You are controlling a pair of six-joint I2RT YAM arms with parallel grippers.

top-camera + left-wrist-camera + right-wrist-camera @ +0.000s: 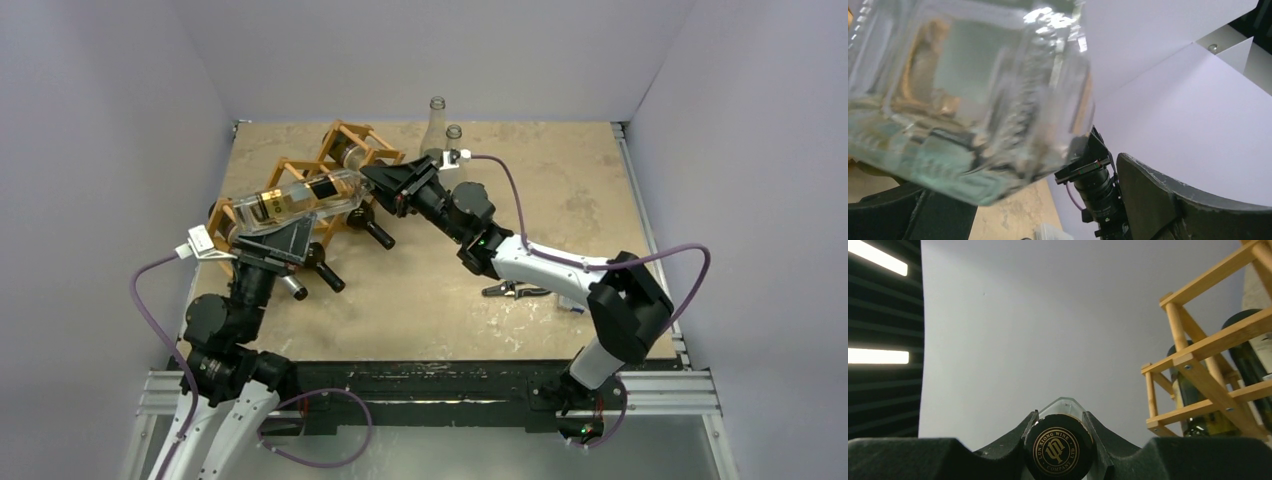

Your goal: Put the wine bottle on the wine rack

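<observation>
Wine bottle (300, 198), clear glass, is held on its side in the air above the wine rack (352, 131), near the table's (560, 190) far-left corner. It does not rest on the bars. We see the right gripper (380, 186) clamped on its neck end, and the right wrist view shows the black cap (1058, 451) pinched between the fingers (998, 455). We mark the left gripper (268, 240) at the base end, its fingers (1168, 200) spread wide with the glass just above them. Dark bottles (325, 270) poke their necks out of the rack toward the near edge. Two clear bottles (437, 118) stand at the far edge. The table's right half is mostly open, with a small dark tool (515, 291) near the right arm.
</observation>
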